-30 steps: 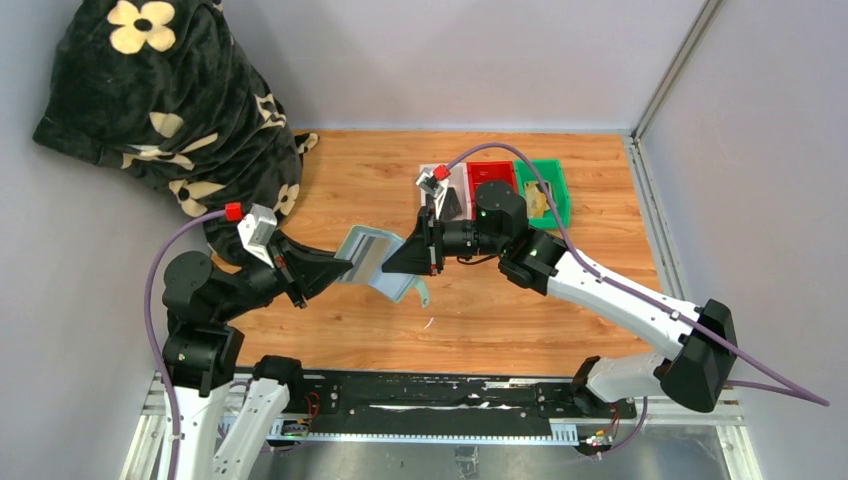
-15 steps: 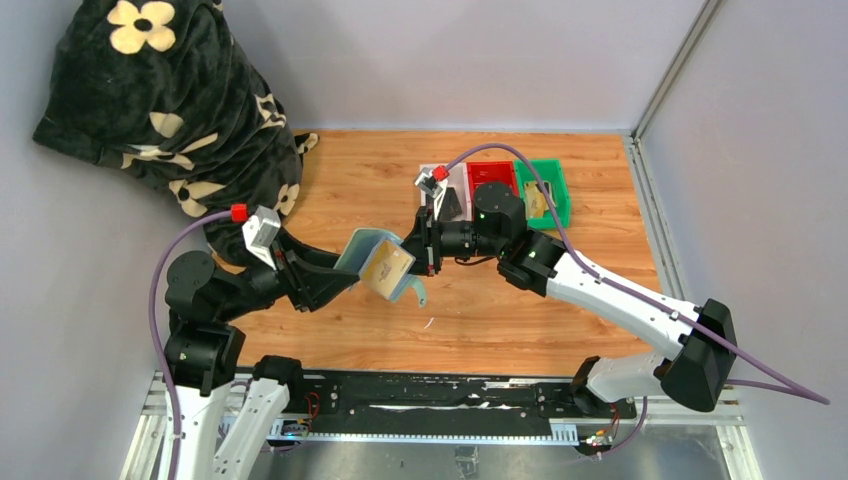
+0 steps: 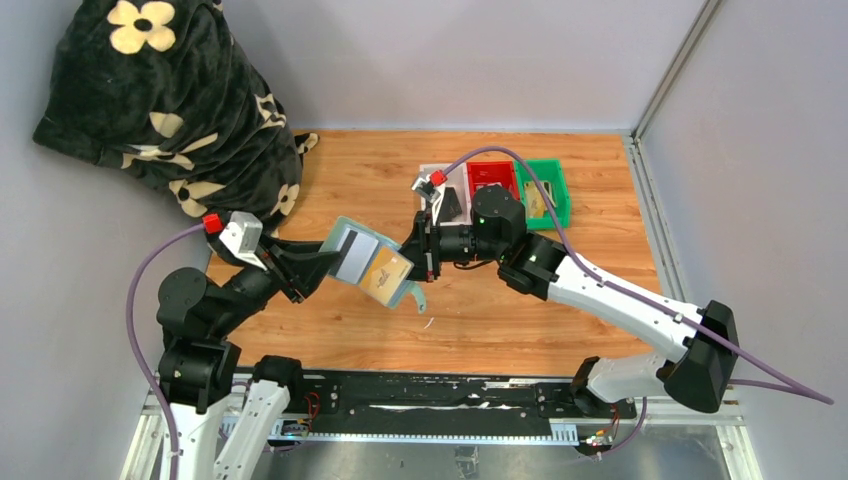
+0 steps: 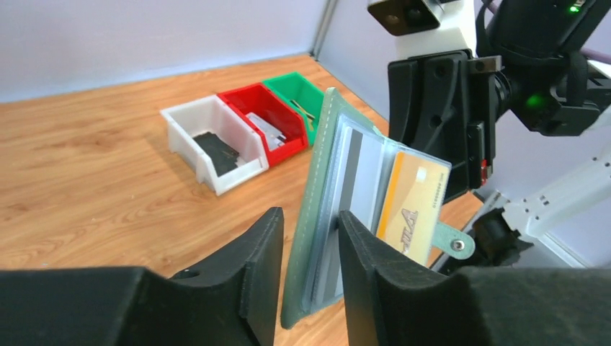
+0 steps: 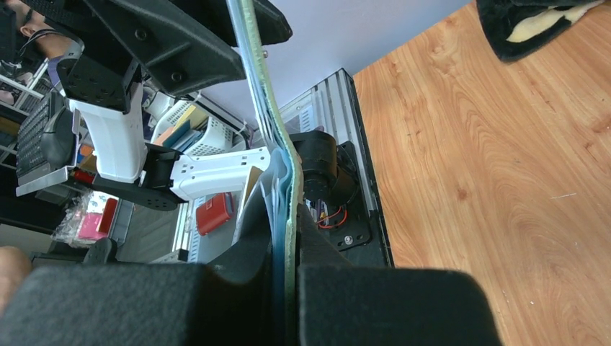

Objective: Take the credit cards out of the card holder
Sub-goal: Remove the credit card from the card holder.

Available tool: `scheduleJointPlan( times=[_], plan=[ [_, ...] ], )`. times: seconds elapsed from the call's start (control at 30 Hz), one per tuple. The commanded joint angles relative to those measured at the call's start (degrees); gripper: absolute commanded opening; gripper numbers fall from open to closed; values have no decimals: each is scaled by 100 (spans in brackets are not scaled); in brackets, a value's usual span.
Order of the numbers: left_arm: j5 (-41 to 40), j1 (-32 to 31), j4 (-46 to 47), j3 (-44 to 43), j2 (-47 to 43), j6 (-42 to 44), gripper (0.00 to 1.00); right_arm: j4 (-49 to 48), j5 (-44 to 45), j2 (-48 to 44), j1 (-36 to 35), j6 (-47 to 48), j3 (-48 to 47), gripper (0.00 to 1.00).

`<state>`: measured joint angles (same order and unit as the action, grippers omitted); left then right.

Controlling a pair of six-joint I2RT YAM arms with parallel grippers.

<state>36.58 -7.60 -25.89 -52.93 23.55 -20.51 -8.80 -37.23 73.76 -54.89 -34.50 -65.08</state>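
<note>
Above the worktop (image 3: pixel 480 310) centre: card holder (image 4: pixel 315 194) in mid-air, spread open, pockets up, long axis left-right. Right gripper (image 3: pixel 408 258) clamps its right end. Left gripper (image 3: pixel 325 262) straddles the left end; can't tell if it's pinching. White card (image 3: pixel 352 258) and gold card (image 3: pixel 385 272) sit in the pockets.

**Partly hidden cards**

Edge-on from the right wrist, the card holder (image 5: pixel 268 115) runs off the top edge, its cards hidden. One finger (image 4: pixel 364 274) of the left gripper (image 4: pixel 310 213) covers part of the striped white card (image 4: pixel 351 169). The green bin's (image 3: pixel 558 195) contents are too small to tell.
</note>
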Motion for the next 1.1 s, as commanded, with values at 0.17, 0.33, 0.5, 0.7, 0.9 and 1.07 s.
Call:
scheduleJointPlan(
  times=[0.17,0.33,0.5,0.7,0.9,1.07],
  plan=[
    [919,-14,377,-12,-68,-539,40,-234,-374,-227,-91,139,-84,0],
    [1536,-13,451,57,184,-878,49,-377,-583,-188,-147,101,-94,0],
    [1335,-14,450,79,184,-829,46,-402,-803,-207,-227,160,-98,0],
    [1769,-14,782,133,314,-1285,31,-559,-1027,-236,-241,178,-77,0],
    [2243,-14,923,119,448,-1631,9,-468,-993,-284,-229,329,-21,24],
    [2100,-14,922,34,422,-1636,1,341,-662,-492,30,797,-88,45]
  ],
)
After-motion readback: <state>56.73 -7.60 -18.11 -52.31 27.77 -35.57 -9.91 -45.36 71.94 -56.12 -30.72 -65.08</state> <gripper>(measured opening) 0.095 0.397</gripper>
